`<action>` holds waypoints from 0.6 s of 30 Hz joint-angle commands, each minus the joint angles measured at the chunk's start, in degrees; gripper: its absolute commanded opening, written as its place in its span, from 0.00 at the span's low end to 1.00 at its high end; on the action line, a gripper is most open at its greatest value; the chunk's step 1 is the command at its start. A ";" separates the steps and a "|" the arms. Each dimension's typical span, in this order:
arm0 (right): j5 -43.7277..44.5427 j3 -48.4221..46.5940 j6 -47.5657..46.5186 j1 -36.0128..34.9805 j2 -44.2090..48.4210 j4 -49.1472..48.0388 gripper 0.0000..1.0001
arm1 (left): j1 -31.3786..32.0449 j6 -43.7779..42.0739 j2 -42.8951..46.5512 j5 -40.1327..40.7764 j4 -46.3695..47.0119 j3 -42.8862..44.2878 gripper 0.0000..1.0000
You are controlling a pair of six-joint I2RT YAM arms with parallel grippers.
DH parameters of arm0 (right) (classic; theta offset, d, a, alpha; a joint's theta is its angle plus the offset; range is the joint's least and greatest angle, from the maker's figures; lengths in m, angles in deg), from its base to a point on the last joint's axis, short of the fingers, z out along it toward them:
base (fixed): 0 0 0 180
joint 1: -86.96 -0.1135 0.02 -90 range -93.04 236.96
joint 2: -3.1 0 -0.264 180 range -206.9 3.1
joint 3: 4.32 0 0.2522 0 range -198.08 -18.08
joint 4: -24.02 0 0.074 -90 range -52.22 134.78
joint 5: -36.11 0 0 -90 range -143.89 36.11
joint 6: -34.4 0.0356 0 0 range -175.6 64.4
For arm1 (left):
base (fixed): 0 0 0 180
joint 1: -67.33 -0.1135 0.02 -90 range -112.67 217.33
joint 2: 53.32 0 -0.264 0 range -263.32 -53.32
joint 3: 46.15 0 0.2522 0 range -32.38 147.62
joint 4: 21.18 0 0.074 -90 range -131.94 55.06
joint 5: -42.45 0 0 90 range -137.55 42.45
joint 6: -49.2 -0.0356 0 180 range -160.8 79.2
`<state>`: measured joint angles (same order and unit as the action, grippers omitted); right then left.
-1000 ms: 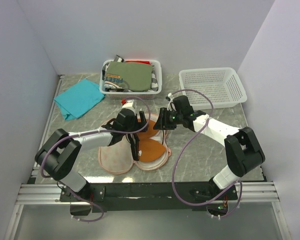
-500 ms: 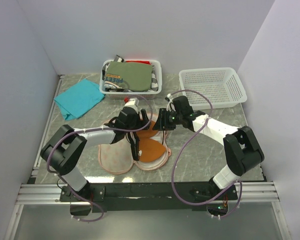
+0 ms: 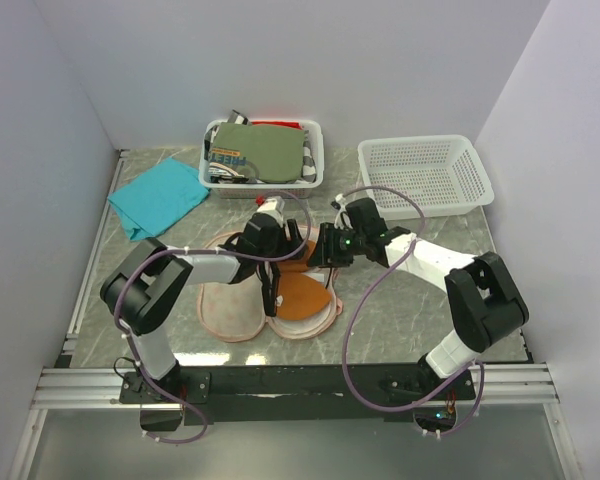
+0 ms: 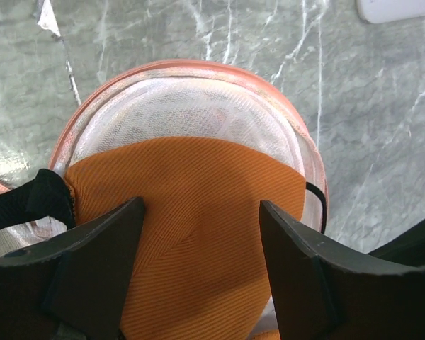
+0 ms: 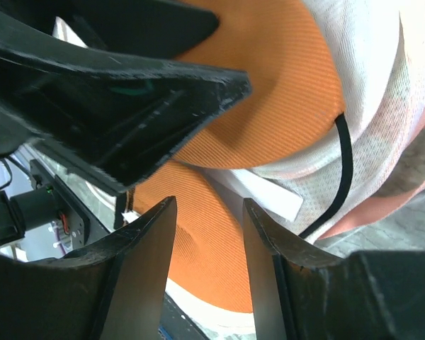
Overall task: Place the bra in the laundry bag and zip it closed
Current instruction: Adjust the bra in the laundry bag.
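The laundry bag [image 3: 225, 312] lies open and flat on the marble table, its printed left half bare. The rust-orange bra [image 3: 302, 297] rests in its right half. In the left wrist view one bra cup [image 4: 191, 234] sits inside the bag's white mesh lobe [image 4: 191, 106], and my left gripper [image 4: 202, 212] stands open over that cup, a finger on each side. My left gripper [image 3: 278, 245] and right gripper [image 3: 326, 247] meet over the bag's right half. My right gripper [image 5: 207, 212] is open just above the other cup [image 5: 212, 262], beside a thin dark strap [image 5: 343, 163], with nothing pinched.
A white basket [image 3: 212, 135] with an olive-green garment stands at the back centre. A white mesh basket [image 3: 425, 175] is at the back right. A teal cloth [image 3: 158, 197] lies at the back left. White walls close in the left, right and back sides.
My left gripper has slid right over the bra, and its jaws have narrowed. The right gripper has come slightly nearer and lower.
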<state>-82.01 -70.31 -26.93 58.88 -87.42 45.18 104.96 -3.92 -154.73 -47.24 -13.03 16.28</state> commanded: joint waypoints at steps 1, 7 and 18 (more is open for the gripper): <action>1.04 1.51 -0.10 0.30 3.42 -0.98 0.50 | -0.10 0.47 3.91 -0.50 2.79 0.12 0.73; 5.44 2.66 -0.45 0.21 7.55 1.30 0.52 | -0.10 -0.85 15.24 2.40 -0.11 -2.70 0.83; 7.55 2.92 -1.59 0.39 13.88 4.64 0.55 | -0.54 5.81 33.45 26.47 -24.87 -9.37 0.96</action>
<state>-76.00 -67.51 -27.20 58.88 -76.60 48.74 104.91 -3.00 -124.85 -32.74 -24.70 11.14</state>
